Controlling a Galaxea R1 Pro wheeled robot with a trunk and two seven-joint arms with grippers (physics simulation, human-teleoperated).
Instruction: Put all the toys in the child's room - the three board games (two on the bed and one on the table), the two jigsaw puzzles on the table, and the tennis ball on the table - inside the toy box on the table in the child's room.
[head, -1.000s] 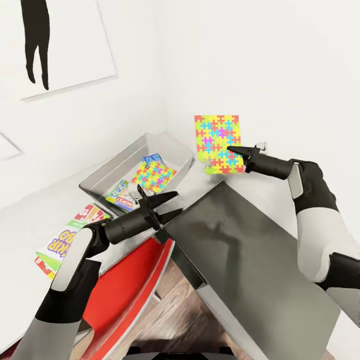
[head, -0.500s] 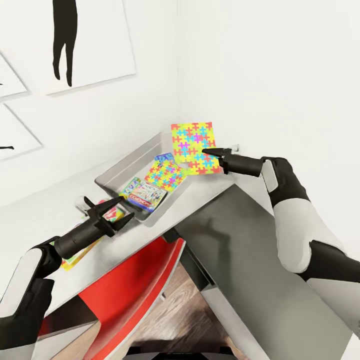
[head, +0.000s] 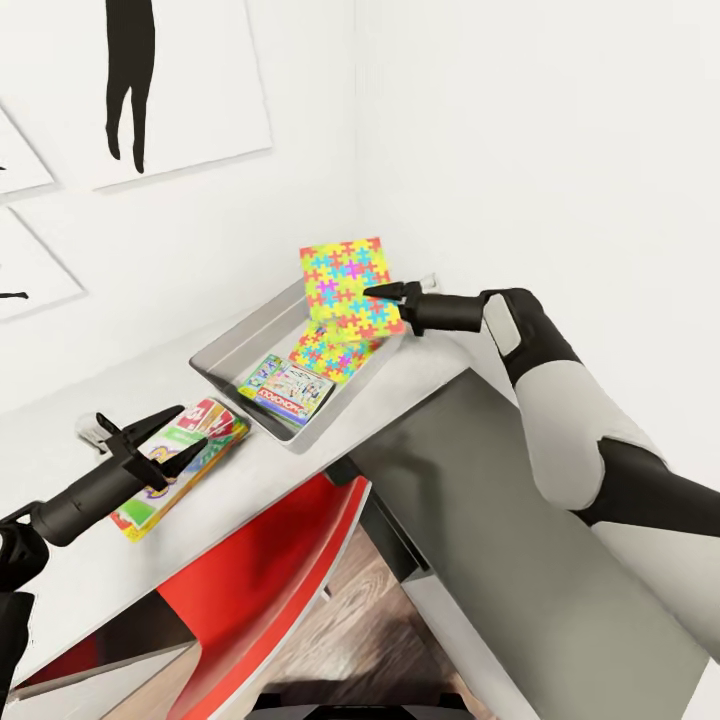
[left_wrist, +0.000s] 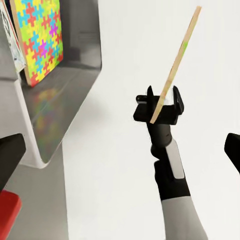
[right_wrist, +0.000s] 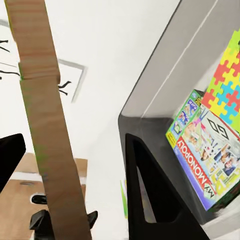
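My right gripper (head: 372, 292) is shut on a jigsaw puzzle (head: 344, 286), holding it upright above the toy box's (head: 236, 338) far end. The left wrist view shows this panel edge-on (left_wrist: 176, 62) in the right gripper (left_wrist: 159, 109). A second jigsaw puzzle (head: 328, 352) lies in the toy box beside a Monopoly board game (head: 291, 388) stacked on another game box. My left gripper (head: 192, 425) hangs open just above a board game (head: 170, 455) lying on the table (head: 405, 380), left of the toy box. The tennis ball is out of view.
The toy box sits in the table's corner against two white walls with black silhouette prints (head: 130, 80). A red chair (head: 265, 565) stands under the table. The table's dark side panel (head: 500, 520) slopes toward me at the right.
My right gripper has carried the jigsaw puzzle leftward until it hangs over the toy box. My left gripper has drawn back to the left, over the board game on the table.
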